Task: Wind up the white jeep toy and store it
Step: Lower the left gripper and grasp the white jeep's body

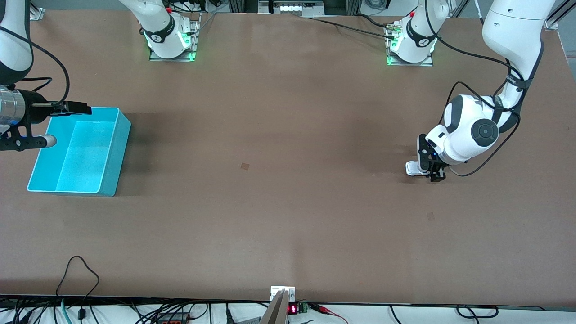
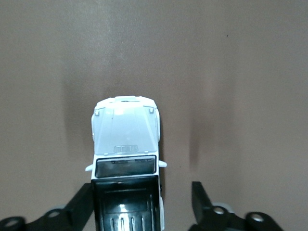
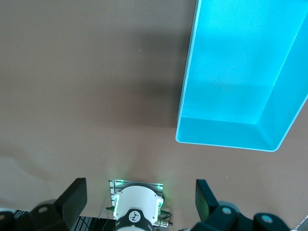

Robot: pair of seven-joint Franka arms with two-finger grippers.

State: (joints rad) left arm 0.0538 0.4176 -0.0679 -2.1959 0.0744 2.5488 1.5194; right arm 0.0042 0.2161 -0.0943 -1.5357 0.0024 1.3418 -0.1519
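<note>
The jeep [image 2: 126, 159] sits on the surface at the left arm's end, its long axis running between the left tool's [image 2: 142, 202] part-open fingers (no grip yet). The right tool [image 3: 139, 202] waits wide open over the bin [image 1: 114, 155].

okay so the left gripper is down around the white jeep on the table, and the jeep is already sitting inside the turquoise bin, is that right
Not quite. The left gripper is down around the white jeep toy, but the jeep stands on the bare table at the left arm's end, not in the turquoise bin. The front view shows the bin at the right arm's end with nothing in it; the right wrist view agrees.
</note>
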